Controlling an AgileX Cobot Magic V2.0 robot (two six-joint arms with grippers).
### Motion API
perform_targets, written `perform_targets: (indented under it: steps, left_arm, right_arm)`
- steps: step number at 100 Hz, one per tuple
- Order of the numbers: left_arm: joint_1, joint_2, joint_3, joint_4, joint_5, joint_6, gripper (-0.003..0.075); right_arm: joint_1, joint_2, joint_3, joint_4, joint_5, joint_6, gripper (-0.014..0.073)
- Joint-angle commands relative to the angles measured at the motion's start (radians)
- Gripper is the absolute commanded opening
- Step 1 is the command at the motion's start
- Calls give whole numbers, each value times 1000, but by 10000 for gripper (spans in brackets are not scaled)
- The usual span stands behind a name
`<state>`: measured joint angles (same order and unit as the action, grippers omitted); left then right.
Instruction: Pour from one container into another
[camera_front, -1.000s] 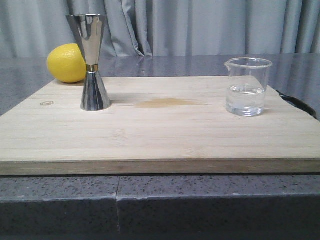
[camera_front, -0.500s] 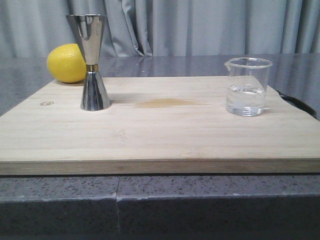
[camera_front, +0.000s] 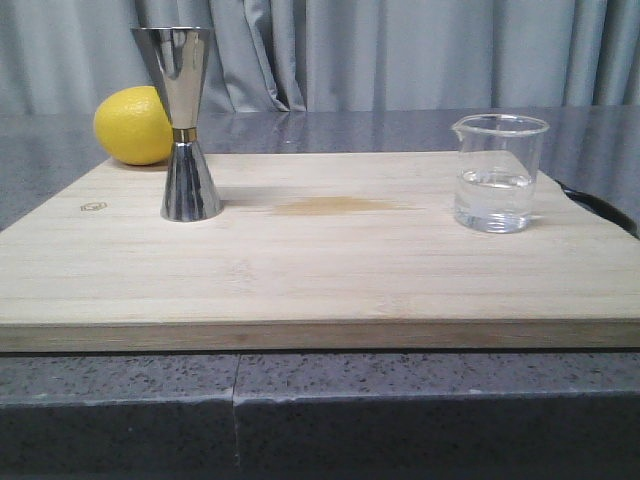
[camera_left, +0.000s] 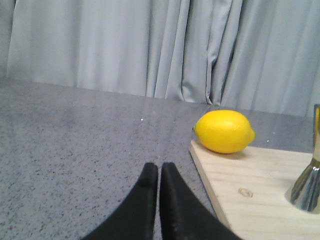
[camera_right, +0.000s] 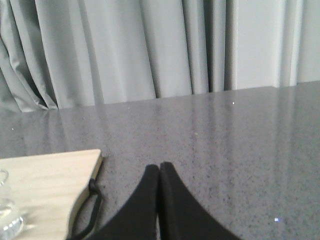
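The clear glass beaker (camera_front: 497, 172), partly filled with clear liquid, stands upright on the right side of the wooden board (camera_front: 320, 270). Only its edge (camera_right: 6, 215) shows in the right wrist view. The steel hourglass jigger (camera_front: 184, 122) with its gold waist band stands upright on the board's left side; its base (camera_left: 306, 187) shows in the left wrist view. My left gripper (camera_left: 159, 167) is shut and empty over the grey counter, left of the board. Over the counter right of the board, my right gripper (camera_right: 159, 167) is shut with nothing in it. Neither gripper appears in the front view.
A yellow lemon (camera_front: 133, 125) lies at the board's far left corner, behind the jigger, also seen as the lemon (camera_left: 223, 131). A black cord loop (camera_right: 86, 212) hangs from the board's right end. The grey stone counter (camera_front: 120, 400) has a seam at the front. Curtains hang behind.
The front view has shifted very slightly, so the beaker sits a few pixels further right. Nothing on the board has moved.
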<state>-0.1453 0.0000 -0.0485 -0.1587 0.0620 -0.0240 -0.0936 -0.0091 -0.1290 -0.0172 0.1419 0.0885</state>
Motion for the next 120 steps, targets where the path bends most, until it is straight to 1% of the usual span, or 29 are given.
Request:
perform_targets:
  steps: [1, 16, 33, 48, 55, 60, 65, 67, 70, 72, 75, 76, 77, 79, 80, 84, 85, 89, 92, 97, 104, 120]
  left_arm:
    - [-5, 50, -105, -30, -21, -7, -19]
    - [-49, 201, -252, -113, 68, -7, -19]
    - [-144, 424, -410, -115, 161, -5, -18]
    - [-231, 606, -504, -107, 150, -1, -18]
    - [-267, 672, -536, -84, 132, 3, -3]
    - [-292, 711, -555, -75, 123, 24, 34]
    - [-318, 744, -566, -71, 106, 61, 99]
    - [-329, 757, -572, -71, 104, 76, 136]
    - [-343, 772, -577, -71, 91, 91, 207]
    - [-353, 783, -579, -71, 83, 101, 240]
    - [-367, 796, -581, -71, 72, 106, 328]
    - [-373, 801, -581, -71, 68, 107, 346]
    - [-376, 804, -581, -71, 58, 109, 384]
    - [-385, 811, -581, -70, 46, 109, 421]
    - [-388, 813, -581, -70, 42, 109, 459]
    - [-404, 825, -581, -70, 20, 109, 558]
    - [-407, 828, -581, -70, 16, 109, 572]
    - [-421, 843, -581, -70, -7, 109, 637]
    - [-431, 854, -581, -70, -23, 109, 662]
    - [-449, 875, -571, -70, -53, 109, 668]
    - [-472, 904, -551, -70, -119, 109, 652]
    - [-513, 965, -475, -70, -331, 109, 640]
  right_arm:
    - [-6, 7, -106, 4, 4, -3, -73]
    - [-2, 110, -220, 4, 103, -3, -73]
    - [10, 289, -344, 4, 214, -7, -73]
    - [31, 422, -421, 4, 233, -43, -72]
    - [48, 471, -444, 4, 224, -55, -60]
    - [62, 500, -457, 4, 219, -57, -29]
    - [77, 523, -459, 4, 202, -57, 20]
    - [84, 531, -459, 4, 190, -57, 49]
    - [92, 542, -459, 4, 173, -57, 94]
    - [99, 549, -459, 4, 168, -57, 132]
    - [107, 559, -459, 4, 155, -57, 188]
    - [110, 563, -459, 4, 152, -57, 218]
    - [112, 565, -459, 4, 147, -57, 234]
    - [115, 570, -459, 4, 142, -57, 281]
    - [118, 575, -459, 4, 135, -57, 296]
    - [123, 585, -459, 4, 117, -57, 384]
    - [123, 589, -459, 4, 114, -57, 409]
    - [128, 600, -459, 4, 96, -57, 463]
    - [128, 610, -459, 4, 87, -57, 502]
    - [128, 625, -452, 4, 62, -57, 528]
    - [128, 640, -430, 5, 10, -57, 530]
    - [128, 646, -349, 17, -103, -57, 530]
